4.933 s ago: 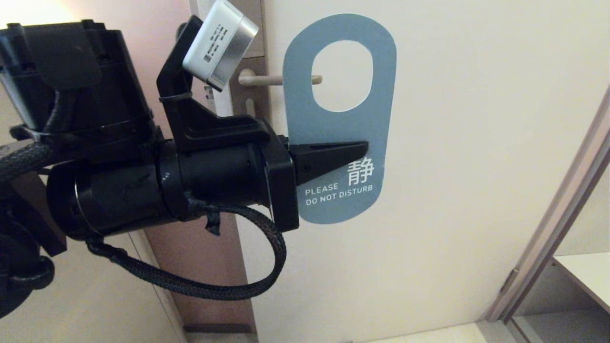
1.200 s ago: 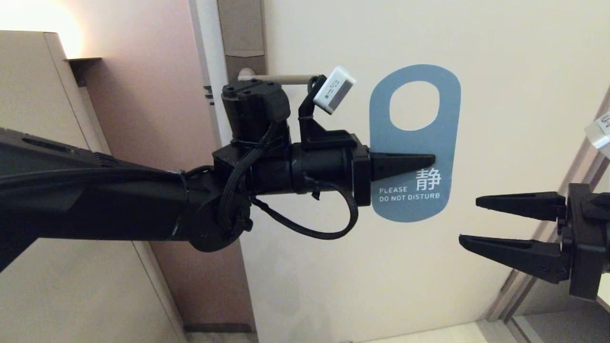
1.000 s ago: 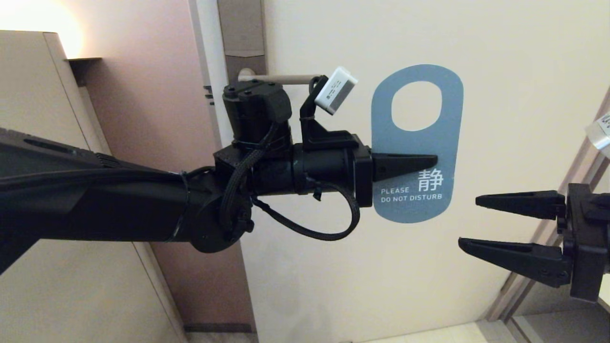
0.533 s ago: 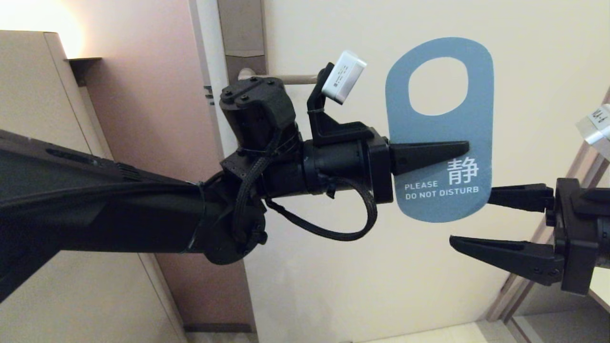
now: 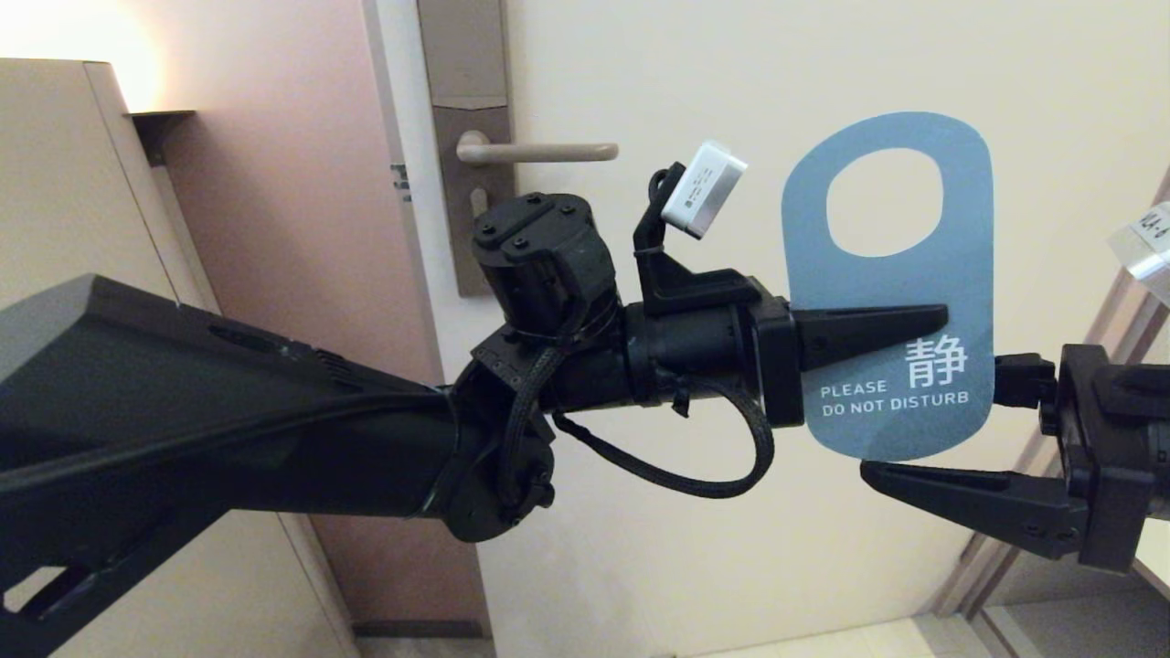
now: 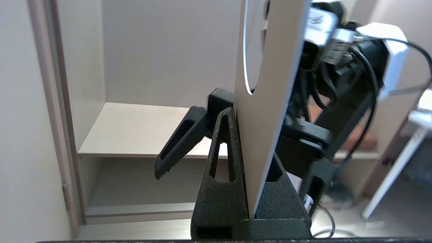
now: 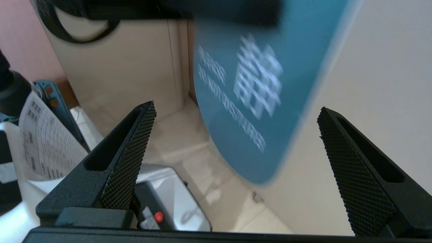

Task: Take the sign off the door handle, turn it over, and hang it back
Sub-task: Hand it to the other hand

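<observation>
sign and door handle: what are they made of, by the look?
Sign: thin stiff card or plastic, matte blue face; seen edge-on from the left wrist it stays flat in the left end effector. Door handle: likely metal, brushed beige finish, soft sheen.

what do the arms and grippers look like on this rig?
Both matte black. Left gripper: tapered wedge fingers with hollow slots, a looped braided cable under the wrist, a white-and-silver camera box on a bracket. Right gripper: same fingers, cross-hatched pads.
</observation>
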You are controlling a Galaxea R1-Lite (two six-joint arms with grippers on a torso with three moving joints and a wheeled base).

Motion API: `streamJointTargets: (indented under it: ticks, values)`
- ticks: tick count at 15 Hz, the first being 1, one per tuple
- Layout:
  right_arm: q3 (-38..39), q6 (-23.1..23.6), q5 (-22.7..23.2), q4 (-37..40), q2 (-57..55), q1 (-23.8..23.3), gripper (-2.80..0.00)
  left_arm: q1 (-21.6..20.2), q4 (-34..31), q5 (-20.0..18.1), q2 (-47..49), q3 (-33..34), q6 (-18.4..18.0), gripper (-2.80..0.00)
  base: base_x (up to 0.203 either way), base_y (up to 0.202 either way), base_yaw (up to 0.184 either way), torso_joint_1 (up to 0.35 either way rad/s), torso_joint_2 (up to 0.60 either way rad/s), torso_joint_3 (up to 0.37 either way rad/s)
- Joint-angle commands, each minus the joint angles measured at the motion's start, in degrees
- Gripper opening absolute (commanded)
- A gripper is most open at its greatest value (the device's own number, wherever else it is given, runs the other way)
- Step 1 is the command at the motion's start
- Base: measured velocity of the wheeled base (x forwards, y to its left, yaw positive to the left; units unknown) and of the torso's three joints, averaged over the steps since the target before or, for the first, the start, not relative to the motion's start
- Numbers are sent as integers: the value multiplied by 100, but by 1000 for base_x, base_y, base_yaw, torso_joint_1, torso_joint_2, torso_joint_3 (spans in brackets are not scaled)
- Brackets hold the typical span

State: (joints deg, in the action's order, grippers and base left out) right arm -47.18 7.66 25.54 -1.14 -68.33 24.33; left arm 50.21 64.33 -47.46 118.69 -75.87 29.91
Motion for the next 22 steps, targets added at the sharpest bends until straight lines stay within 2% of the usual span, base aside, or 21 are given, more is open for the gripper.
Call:
streamJointTargets:
  ticks: [1,6,14,19,22]
  values:
    - [6,1,41,-124,13,1,0,67,57,89,40,2,113,-280,0,0,0,0,0,0]
    - [24,-1,118,-264,13,107,0,138,584,202,120,24,511,-280,0,0,0,0,0,0]
    - [240,8,110,-299,100,282,0,154,886,168,15,572,481,-280,0,0,0,0,0,0]
    - [244,1,109,-300,92,283,0,120,880,-105,23,583,516,-280,0,0,0,0,0,0]
    - [241,-1,119,-300,83,281,0,112,880,-114,14,574,525,-280,0,0,0,0,0,0]
